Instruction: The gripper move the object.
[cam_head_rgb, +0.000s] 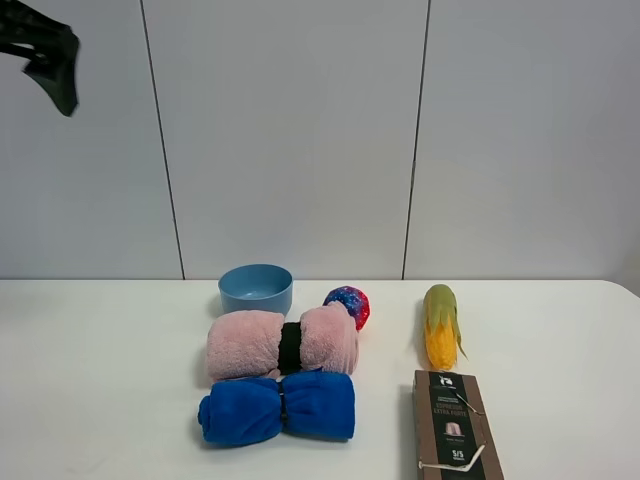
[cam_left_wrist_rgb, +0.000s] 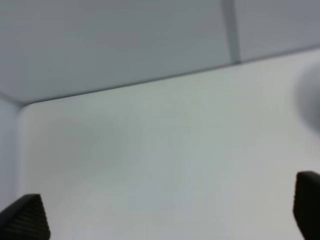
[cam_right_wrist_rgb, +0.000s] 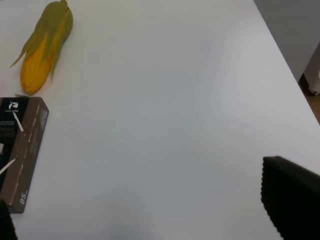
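Note:
The large pale-pink rolled towel (cam_head_rgb: 245, 343) with a black band round its middle lies on the white table (cam_head_rgb: 100, 400), left of centre in the exterior high view. My left gripper (cam_left_wrist_rgb: 165, 215) has its black fingertips (cam_left_wrist_rgb: 25, 220) far apart and nothing between them. It looks down on bare table, and its arm (cam_head_rgb: 48, 55) hangs high at the top left, well away from the towel. My right gripper (cam_right_wrist_rgb: 150, 215) is open and empty over the right part of the table. It does not show in the exterior high view.
A blue rolled towel (cam_head_rgb: 277, 408) lies against the pink towel's near side. A blue bowl (cam_head_rgb: 256, 288) and a red-blue ball (cam_head_rgb: 348, 304) sit just behind it. A corn cob (cam_head_rgb: 440, 325) (cam_right_wrist_rgb: 44, 47) and a brown box (cam_head_rgb: 455, 425) (cam_right_wrist_rgb: 22, 155) lie to the right.

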